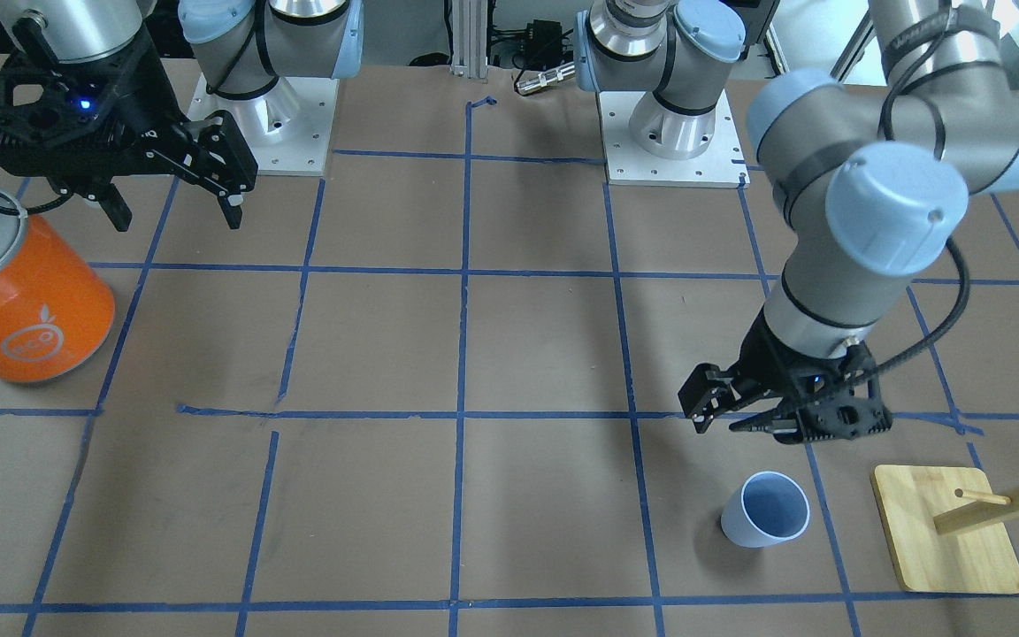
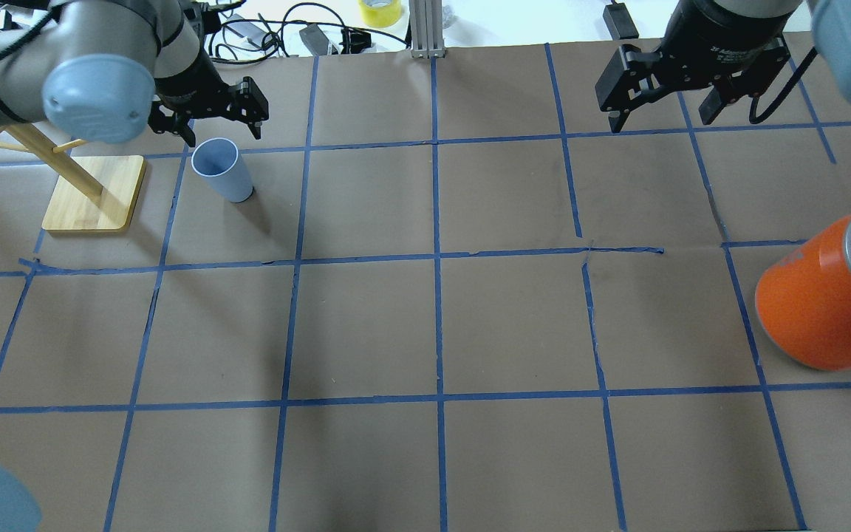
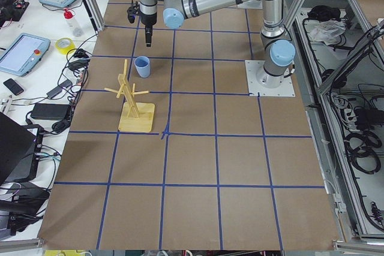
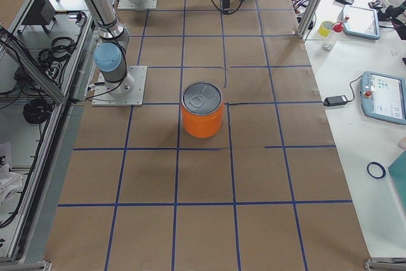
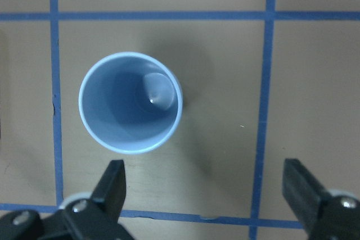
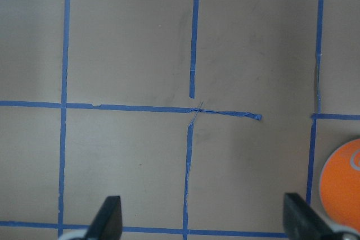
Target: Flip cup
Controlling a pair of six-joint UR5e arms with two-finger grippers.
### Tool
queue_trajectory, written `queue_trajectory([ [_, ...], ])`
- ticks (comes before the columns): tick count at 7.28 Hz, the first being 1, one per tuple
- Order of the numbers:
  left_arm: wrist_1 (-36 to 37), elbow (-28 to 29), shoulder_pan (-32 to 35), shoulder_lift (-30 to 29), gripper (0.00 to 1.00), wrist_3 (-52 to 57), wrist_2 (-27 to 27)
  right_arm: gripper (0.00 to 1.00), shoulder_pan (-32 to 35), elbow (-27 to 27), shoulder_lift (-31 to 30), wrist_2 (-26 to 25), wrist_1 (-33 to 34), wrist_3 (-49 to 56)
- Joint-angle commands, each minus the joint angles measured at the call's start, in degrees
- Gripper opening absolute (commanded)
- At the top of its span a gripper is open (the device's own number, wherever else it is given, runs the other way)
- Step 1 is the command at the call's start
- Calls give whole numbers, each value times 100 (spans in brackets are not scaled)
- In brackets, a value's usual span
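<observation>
Bright, even light from above. The cup (image 5: 130,102) casts a soft shadow on the table (image 5: 315,82); a small glint shows inside it. Wrist views are slightly soft.

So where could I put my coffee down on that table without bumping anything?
The wide middle stretch between the cup and the orange can is bare. It is crowded where the left gripper hangs near the cup, beside the wooden rack.
</observation>
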State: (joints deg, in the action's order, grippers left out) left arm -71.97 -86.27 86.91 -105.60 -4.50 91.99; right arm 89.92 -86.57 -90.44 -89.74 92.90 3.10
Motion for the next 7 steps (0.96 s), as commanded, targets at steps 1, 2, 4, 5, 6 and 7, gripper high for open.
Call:
queue_trajectory([
  [1,-817,128,10,809,100,-104,91,100,0,0,0,0,0,-2],
  [2,-1298,6,2,1056,100,-121,100,100,0,0,0,0,0,7],
  [4,-1355,-240,2,1190,100,-78,100,100,0,0,-9,-26,0,33],
  [5,-1312,-276,-7,1321,100,-25,22,100,0,0,-9,-44,0,42],
  [6,-1390,-303,2,1444,100,-24,56,100,0,0,-9,-44,0,42],
  [7,-1573,-303,10,1594,100,-24,39,100,0,0,-9,-44,0,42],
])
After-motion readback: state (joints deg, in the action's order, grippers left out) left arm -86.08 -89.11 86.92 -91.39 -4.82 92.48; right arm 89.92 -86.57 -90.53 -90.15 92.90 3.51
